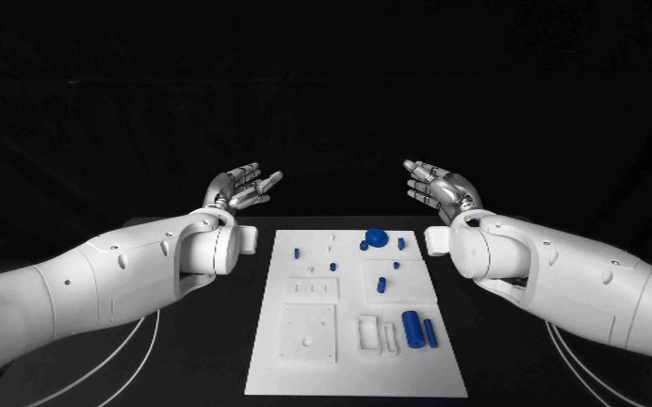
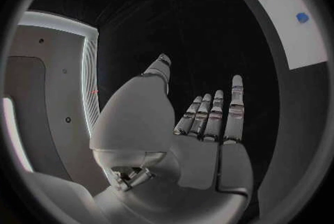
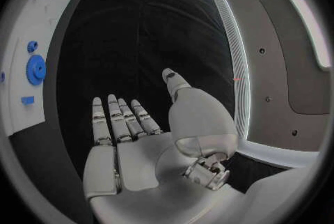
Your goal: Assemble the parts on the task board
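Note:
The white task board (image 1: 306, 374) lies lengthwise in the middle of the black table. Small blue parts sit on it: a round gear-like piece (image 1: 377, 236) at its far end, a peg (image 1: 298, 252), a short pin (image 1: 382, 284), and one thick and one thin cylinder near the front right. My left hand (image 1: 242, 187) hovers beyond the board's far left corner, fingers spread, holding nothing. My right hand (image 1: 439, 185) mirrors it beyond the far right corner, also spread and empty. The left wrist view shows the left hand's flat palm (image 2: 202, 140); the right wrist view shows the right hand's palm (image 3: 132, 140) and the blue gear (image 3: 35, 69).
White raised fixtures (image 1: 308, 332) with slots and recesses stand on the board's near half. Black tabletop (image 1: 203, 350) lies on both sides of the board. Thin cables (image 1: 136, 350) hang beside each arm.

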Robot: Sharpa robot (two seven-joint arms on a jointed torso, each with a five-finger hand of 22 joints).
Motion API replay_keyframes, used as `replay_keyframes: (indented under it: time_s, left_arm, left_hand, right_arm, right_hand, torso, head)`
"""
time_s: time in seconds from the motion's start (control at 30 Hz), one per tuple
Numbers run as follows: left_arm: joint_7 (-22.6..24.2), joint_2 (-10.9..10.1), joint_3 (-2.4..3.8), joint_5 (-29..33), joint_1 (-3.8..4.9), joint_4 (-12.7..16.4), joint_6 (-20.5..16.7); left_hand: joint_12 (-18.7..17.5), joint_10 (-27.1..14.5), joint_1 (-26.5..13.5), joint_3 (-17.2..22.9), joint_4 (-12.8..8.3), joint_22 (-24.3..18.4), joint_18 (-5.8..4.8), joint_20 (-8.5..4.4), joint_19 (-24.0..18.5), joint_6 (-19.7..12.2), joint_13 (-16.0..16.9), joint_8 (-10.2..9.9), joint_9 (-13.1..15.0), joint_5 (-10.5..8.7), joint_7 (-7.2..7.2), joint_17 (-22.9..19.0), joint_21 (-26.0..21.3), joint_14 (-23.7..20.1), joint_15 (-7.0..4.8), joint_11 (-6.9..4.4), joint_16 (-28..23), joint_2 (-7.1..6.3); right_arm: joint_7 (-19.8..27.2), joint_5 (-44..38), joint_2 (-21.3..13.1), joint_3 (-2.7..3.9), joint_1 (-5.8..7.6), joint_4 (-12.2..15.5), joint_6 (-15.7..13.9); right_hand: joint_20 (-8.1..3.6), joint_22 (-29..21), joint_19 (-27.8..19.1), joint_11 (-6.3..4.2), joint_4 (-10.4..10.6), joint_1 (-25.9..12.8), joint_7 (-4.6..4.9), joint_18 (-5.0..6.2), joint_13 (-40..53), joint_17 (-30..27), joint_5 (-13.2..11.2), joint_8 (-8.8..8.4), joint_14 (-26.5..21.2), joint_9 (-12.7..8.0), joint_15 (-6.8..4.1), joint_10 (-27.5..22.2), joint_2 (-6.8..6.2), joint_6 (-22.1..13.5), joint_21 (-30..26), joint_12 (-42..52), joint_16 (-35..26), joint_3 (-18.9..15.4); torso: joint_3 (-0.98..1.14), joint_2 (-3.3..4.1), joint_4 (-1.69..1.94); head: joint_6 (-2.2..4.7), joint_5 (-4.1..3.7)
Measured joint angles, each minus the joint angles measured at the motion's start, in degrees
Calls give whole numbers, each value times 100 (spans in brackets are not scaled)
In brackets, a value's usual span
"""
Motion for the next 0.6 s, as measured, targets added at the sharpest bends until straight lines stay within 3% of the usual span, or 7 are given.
replay_keyframes:
  time_s: [0.1,0.13,0.2,0.43,0.53,0.57,0.6]
  left_arm:
    - [-168,90,-120,29,150,-277,225]
    - [-238,123,-162,42,200,-374,315]
    - [-328,159,-202,58,259,-482,435]
    - [-524,187,-231,95,306,-573,683]
    - [-558,174,-231,104,305,-573,760]
    - [-560,162,-231,105,305,-570,782]
    - [-560,149,-231,107,305,-566,803]
  left_hand:
    - [23,112,266,19,52,16,0,50,139,118,10,26,8,26,20,13,30,114,30,33,0,-29]
    - [23,114,279,23,56,16,1,54,157,118,10,26,8,26,20,13,33,115,30,30,0,-40]
    - [23,114,278,23,56,16,0,60,163,118,10,26,8,26,20,13,36,115,30,30,0,-40]
    - [22,128,278,23,55,16,0,60,163,134,9,26,7,26,35,13,36,115,30,44,0,-41]
    - [22,277,318,27,51,16,6,49,180,285,16,26,16,26,93,18,36,293,57,90,0,-1]
    - [22,352,302,48,10,17,70,50,225,350,22,26,17,25,114,25,36,407,63,109,17,24]
    - [45,592,269,66,-106,30,90,37,325,511,32,40,26,25,164,39,53,716,95,158,47,124]
  right_arm:
    - [-323,-150,62,82,58,-294,446]
    - [-464,-217,87,115,83,-412,642]
    - [-663,-310,114,156,118,-558,918]
    - [-1194,-565,172,228,174,-846,1656]
    - [-1248,-783,198,230,177,-966,1787]
    - [-1245,-874,198,230,177,-991,1793]
    - [-1234,-980,198,230,177,-1010,1792]
  right_hand:
    - [32,0,32,22,-14,118,8,0,7,7,16,1,68,2,6,59,6,68,0,0,0,14]
    - [40,6,87,36,-66,260,11,55,15,12,46,1,150,8,21,139,12,134,21,18,13,26]
    - [42,10,124,54,-150,446,30,91,18,16,61,1,224,12,48,213,25,190,24,22,20,-28]
    - [-3,18,219,64,-355,739,32,91,28,25,61,1,478,21,78,498,16,424,23,22,20,-77]
    - [-107,42,561,90,-519,949,64,81,53,46,61,34,899,50,138,1013,-15,875,75,49,45,-62]
    - [-144,51,689,93,-572,1004,84,18,64,54,61,55,1087,58,151,1229,-16,1087,94,67,53,-44]
    - [-224,82,1068,61,-644,1078,125,-47,77,81,61,99,1670,75,136,1785,-11,1529,164,99,103,7]
  torso:
    - [0,0,0]
    - [0,0,0]
    - [0,0,0]
    - [0,-1,0]
    - [-3,-1,0]
    - [-6,-2,-1]
    - [-5,-4,-1]
  head:
    - [0,0]
    - [-1,0]
    - [-1,0]
    - [-1,0]
    - [-50,13]
    - [-68,20]
    - [-85,26]
